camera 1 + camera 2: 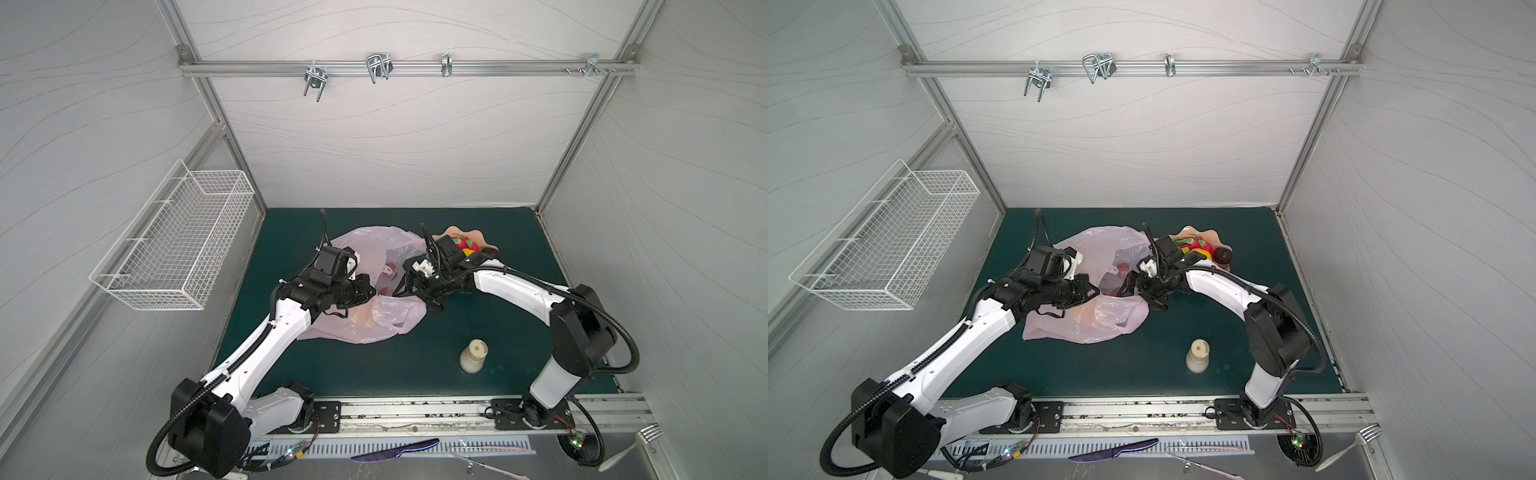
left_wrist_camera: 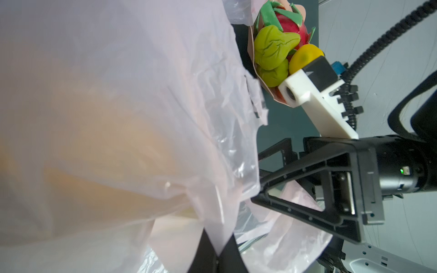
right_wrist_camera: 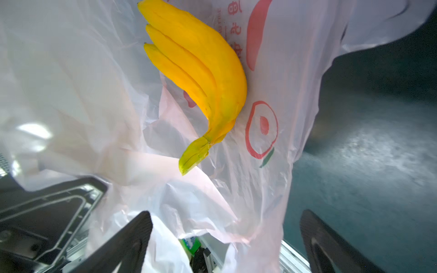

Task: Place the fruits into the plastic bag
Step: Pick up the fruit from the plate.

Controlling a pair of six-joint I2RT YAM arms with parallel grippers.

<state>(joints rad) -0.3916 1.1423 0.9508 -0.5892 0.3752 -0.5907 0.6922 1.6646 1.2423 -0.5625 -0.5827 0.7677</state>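
The pale-pink plastic bag (image 1: 365, 249) (image 1: 1096, 245) lies crumpled mid-table. My left gripper (image 1: 372, 293) (image 2: 221, 250) is shut on a fold of its film at the mouth. My right gripper (image 1: 405, 286) (image 3: 225, 214) stands open at the bag's mouth, film draped between its fingers. The yellow banana bunch (image 3: 201, 71) lies inside the bag beside the red print. On the peach plate (image 1: 451, 232) behind the right wrist sit a red dragon fruit (image 2: 290, 26), green pears (image 2: 272, 49) and a lemon (image 2: 305, 56). A dark brown round fruit (image 1: 1223, 255) rests at the plate's right edge.
A cream bottle (image 1: 473, 355) stands on the green mat near the front right. A white wire basket (image 1: 174, 245) hangs on the left wall. A knife (image 1: 395, 451) and a fork (image 1: 636, 446) lie on the front ledge.
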